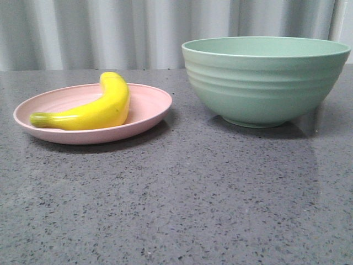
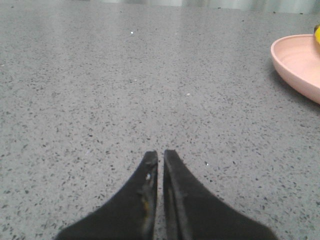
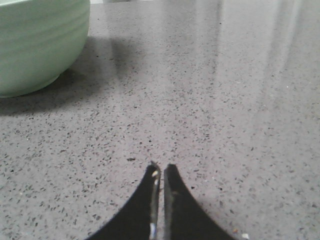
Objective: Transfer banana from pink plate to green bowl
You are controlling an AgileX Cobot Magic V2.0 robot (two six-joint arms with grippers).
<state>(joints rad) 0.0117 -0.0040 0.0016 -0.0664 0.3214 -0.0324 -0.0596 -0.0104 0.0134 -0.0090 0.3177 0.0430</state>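
The yellow banana (image 1: 91, 107) lies on the pink plate (image 1: 149, 107) at the left of the front view. The mint-green bowl (image 1: 265, 80) stands upright to the right of the plate. Neither gripper shows in the front view. In the left wrist view my left gripper (image 2: 160, 156) is shut and empty, low over bare counter, with the pink plate's rim (image 2: 295, 65) off to one side and a sliver of banana (image 2: 317, 33) at the frame edge. In the right wrist view my right gripper (image 3: 161, 169) is shut and empty, with the green bowl (image 3: 35, 45) ahead to one side.
A grey speckled stone counter (image 1: 182, 199) carries everything. A pale pleated curtain (image 1: 110, 30) hangs behind the table. A gap of bare counter lies between plate and bowl.
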